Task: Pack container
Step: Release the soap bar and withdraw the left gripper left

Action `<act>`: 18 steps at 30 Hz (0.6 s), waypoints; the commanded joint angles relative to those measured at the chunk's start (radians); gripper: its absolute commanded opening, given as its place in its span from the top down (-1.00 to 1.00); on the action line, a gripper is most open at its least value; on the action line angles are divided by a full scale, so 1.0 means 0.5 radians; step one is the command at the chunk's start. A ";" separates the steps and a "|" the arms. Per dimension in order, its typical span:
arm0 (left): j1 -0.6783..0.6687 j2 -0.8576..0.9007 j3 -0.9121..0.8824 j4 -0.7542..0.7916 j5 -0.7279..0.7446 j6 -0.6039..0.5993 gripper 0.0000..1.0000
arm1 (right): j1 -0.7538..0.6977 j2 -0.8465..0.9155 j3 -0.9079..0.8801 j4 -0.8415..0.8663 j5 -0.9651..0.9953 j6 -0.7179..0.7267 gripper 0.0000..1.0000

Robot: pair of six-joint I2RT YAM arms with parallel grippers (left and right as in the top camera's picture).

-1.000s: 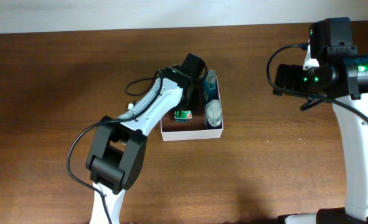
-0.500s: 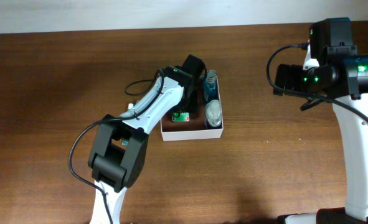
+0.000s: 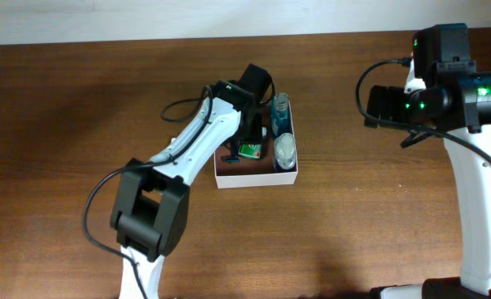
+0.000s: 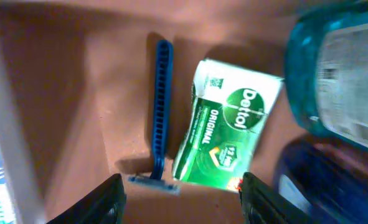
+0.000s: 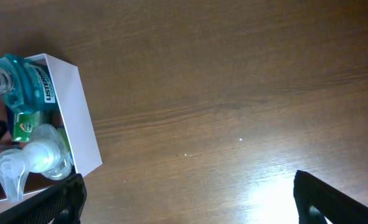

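Note:
The container (image 3: pixel 257 179) is a shallow white-walled box with a reddish-brown floor (image 4: pixel 59 68). Inside lie a blue razor (image 4: pixel 160 118) and a green Dettol soap (image 4: pixel 230 134), side by side. A blue bottle (image 3: pixel 282 115) and a clear pump bottle (image 3: pixel 285 149) stand along its right wall. My left gripper (image 4: pixel 184 208) is open and empty, hovering over the razor and soap; in the overhead view it sits at the box's far left (image 3: pixel 249 124). My right gripper (image 5: pixel 190 211) is open and empty over bare wood, far right of the box (image 5: pixel 78 124).
The brown wooden table (image 3: pixel 79 108) runs to a pale wall at the back. The right arm's body (image 3: pixel 444 83) stands at the right edge. A black cable (image 3: pixel 183 112) loops off the left arm.
My left arm has drawn back and up from the box floor. The razor now shows lying left of the soap. The right arm has not moved.

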 commanded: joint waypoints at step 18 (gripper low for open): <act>0.639 -0.650 -0.351 -0.163 -0.182 0.573 -0.11 | -0.014 -0.026 0.018 0.005 0.032 0.009 -0.97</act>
